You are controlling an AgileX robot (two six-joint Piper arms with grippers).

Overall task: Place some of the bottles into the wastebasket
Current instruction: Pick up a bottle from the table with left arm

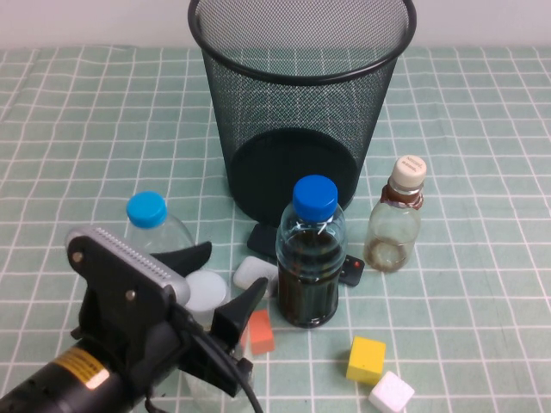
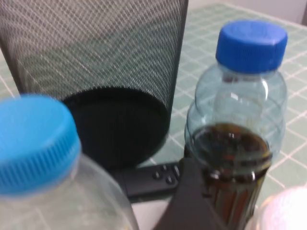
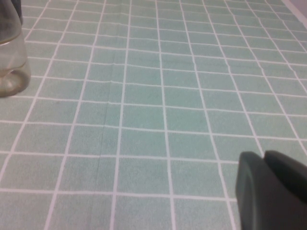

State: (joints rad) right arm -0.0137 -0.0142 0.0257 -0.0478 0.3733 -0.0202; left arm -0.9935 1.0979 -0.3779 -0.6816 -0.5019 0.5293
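Observation:
The black wire-mesh wastebasket (image 1: 301,95) stands at the back centre and fills the upper left of the left wrist view (image 2: 96,48). The white-capped clear bottle (image 1: 207,290) stands at the front left; its cap is a blurred white patch in the left wrist view (image 2: 288,211). My left gripper (image 1: 219,282) is open, with one finger on each side of that cap. The smaller cream-capped bottle (image 1: 396,219) with brownish residue stands right of the wastebasket; its base shows in the right wrist view (image 3: 9,57). My right gripper (image 3: 265,160) is shut and empty over bare cloth, out of the high view.
A dark-liquid bottle with a blue cap (image 1: 312,254) stands in front of the wastebasket. A light-blue-capped bottle (image 1: 148,213) is beside my left gripper. A black remote (image 1: 349,271), a white block (image 1: 252,274), an orange block (image 1: 260,331), a yellow block (image 1: 366,359) and a white block (image 1: 392,394) lie nearby.

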